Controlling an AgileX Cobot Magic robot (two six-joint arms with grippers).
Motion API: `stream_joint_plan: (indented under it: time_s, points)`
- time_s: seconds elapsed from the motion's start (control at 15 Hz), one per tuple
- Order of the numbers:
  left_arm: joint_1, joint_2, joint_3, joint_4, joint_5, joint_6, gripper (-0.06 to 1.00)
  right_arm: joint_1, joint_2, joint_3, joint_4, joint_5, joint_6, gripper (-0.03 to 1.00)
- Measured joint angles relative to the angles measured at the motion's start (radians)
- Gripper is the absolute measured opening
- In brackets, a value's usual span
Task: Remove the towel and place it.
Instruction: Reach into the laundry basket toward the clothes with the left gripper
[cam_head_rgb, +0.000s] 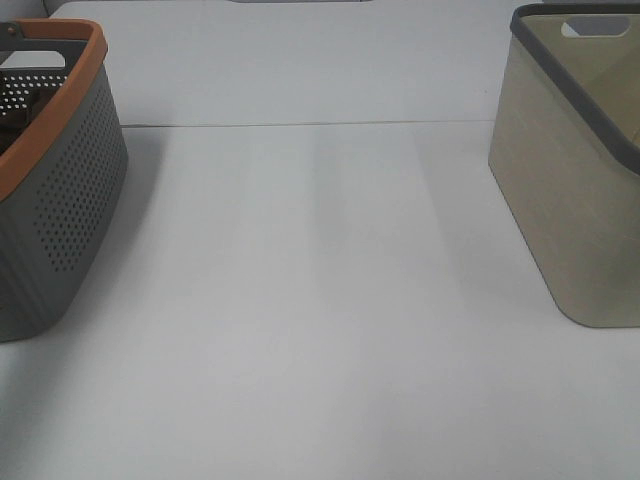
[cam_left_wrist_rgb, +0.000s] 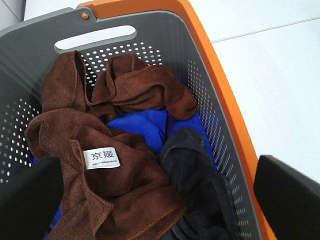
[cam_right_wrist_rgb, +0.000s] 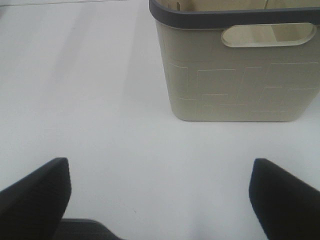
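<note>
The dark brown towel (cam_left_wrist_rgb: 127, 182) lies crumpled in the grey basket with the orange rim (cam_left_wrist_rgb: 220, 95), its small white tag (cam_left_wrist_rgb: 102, 158) facing up. More brown cloth (cam_left_wrist_rgb: 145, 85) is bunched toward the basket's handle end; whether it belongs to the same towel is unclear. My left gripper (cam_left_wrist_rgb: 157, 167) hangs open above the basket, its fingers (cam_left_wrist_rgb: 30, 195) wide apart and touching nothing. Above bare table, facing the beige basket (cam_right_wrist_rgb: 235, 75), my right gripper (cam_right_wrist_rgb: 159, 167) is open and empty. Neither gripper shows in the exterior high view.
A blue cloth (cam_left_wrist_rgb: 142, 125) and a dark navy cloth (cam_left_wrist_rgb: 192, 175) lie beside and under the towel. The grey basket (cam_head_rgb: 70, 200) stands at the table's left edge. At the right edge is the beige basket (cam_head_rgb: 570, 200) with its dark grey rim. White table (cam_head_rgb: 320, 300) lies between them.
</note>
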Motion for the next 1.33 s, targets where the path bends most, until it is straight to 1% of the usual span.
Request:
stream_joint_plan:
  time_s: [0.13, 0.2, 0.27, 0.33, 0.47, 0.67, 0.8, 1.07, 1.33]
  points:
    - [0.0, 0.085, -0.152, 0.007, 0.153, -0.026, 0.99, 0.0, 0.0, 0.0, 0.0, 0.0, 0.0, 0.9]
    - [0.0, 0.106, -0.19, 0.012, 0.187, -0.027, 0.99, 0.0, 0.0, 0.0, 0.0, 0.0, 0.0, 0.9]
    - [0.0, 0.143, -0.261, 0.03, 0.272, -0.036, 0.99, 0.0, 0.0, 0.0, 0.0, 0.0, 0.0, 0.9]
    - [0.0, 0.185, -0.316, 0.052, 0.356, -0.055, 0.99, 0.0, 0.0, 0.0, 0.0, 0.0, 0.0, 0.9]
    - [0.0, 0.255, -0.409, 0.107, 0.484, -0.103, 0.99, 0.0, 0.0, 0.0, 0.0, 0.0, 0.0, 0.9]
    - [0.0, 0.387, -0.506, 0.186, 0.626, -0.158, 0.99, 0.0, 0.0, 0.0, 0.0, 0.0, 0.0, 0.9]
    - [0.0, 0.444, -0.512, 0.201, 0.634, -0.161, 0.99, 0.0, 0.0, 0.0, 0.0, 0.0, 0.0, 0.9]
    - [0.0, 0.522, -0.514, 0.273, 0.655, -0.178, 0.99, 0.0, 0.0, 0.0, 0.0, 0.0, 0.0, 0.9]
    - [0.0, 0.565, -0.514, 0.291, 0.655, -0.185, 0.99, 0.0, 0.0, 0.0, 0.0, 0.0, 0.0, 0.9]
